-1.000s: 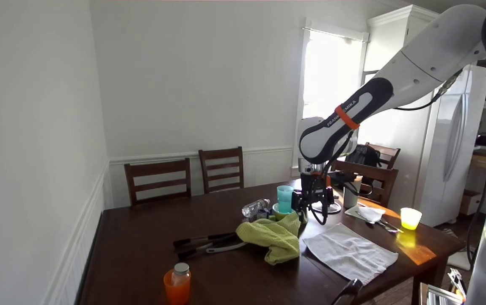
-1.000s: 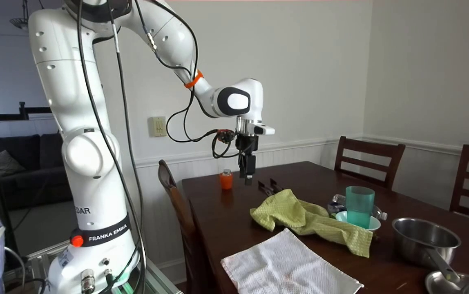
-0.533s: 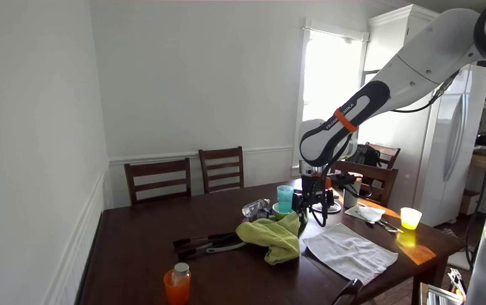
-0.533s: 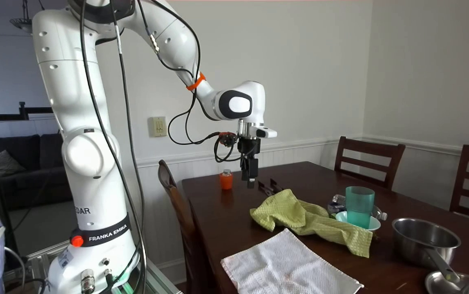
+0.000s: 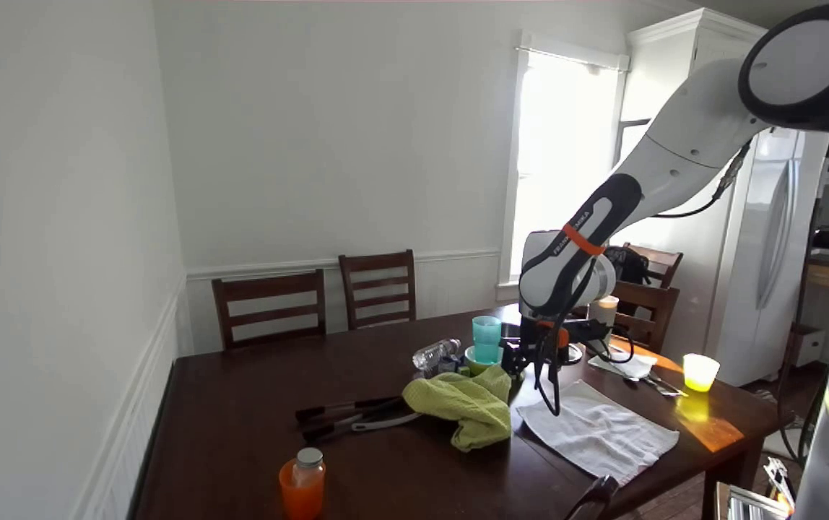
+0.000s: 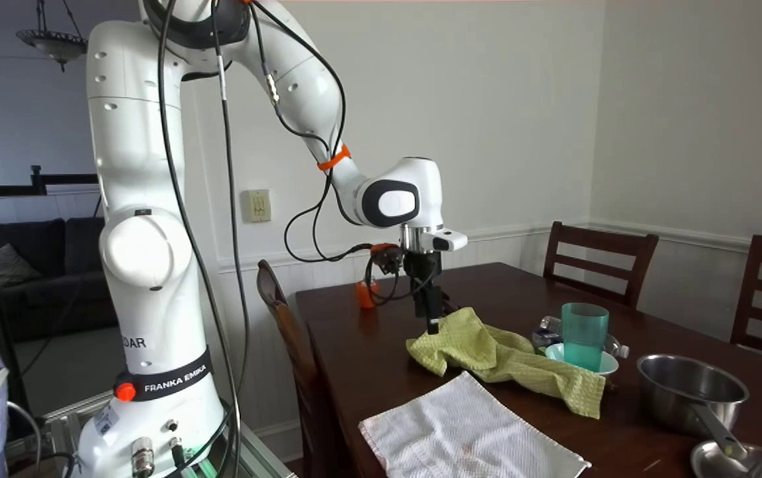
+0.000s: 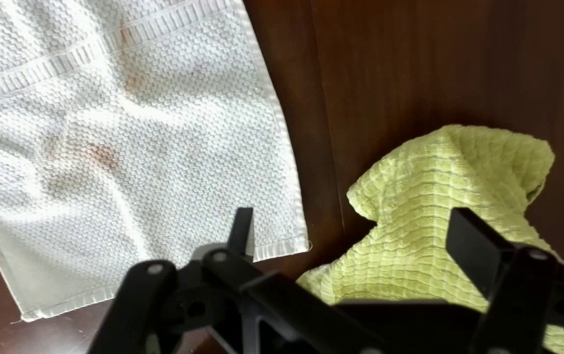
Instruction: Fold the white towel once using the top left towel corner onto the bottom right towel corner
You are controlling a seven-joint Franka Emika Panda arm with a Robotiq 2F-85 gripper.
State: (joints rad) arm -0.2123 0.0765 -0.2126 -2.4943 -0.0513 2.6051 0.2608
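The white towel [image 5: 599, 426] lies spread flat with a few wrinkles on the dark table, and also shows in an exterior view [image 6: 467, 435]. In the wrist view the white towel [image 7: 179, 147] fills the left side, with one corner near the left finger. My gripper [image 7: 351, 221] is open with nothing between its fingers. Its left finger overlaps the towel's corner area and its right finger overlaps the green cloth. In an exterior view the gripper [image 6: 433, 325] hangs above the table, near the green cloth's far edge. In an exterior view the gripper [image 5: 519, 361] is partly hidden by cables.
A crumpled green cloth [image 6: 487, 352] lies beside the white towel. A teal cup [image 6: 585, 335], a clear bottle [image 5: 436, 354], a metal pot [image 6: 693, 392], a yellow cup [image 5: 700, 372], dark-handled utensils [image 5: 357, 415] and an orange cup [image 5: 302, 491] stand or lie around.
The arm has come down, and my gripper is lower and closer to the green cloth and white towel. The white towel and other objects have not moved.
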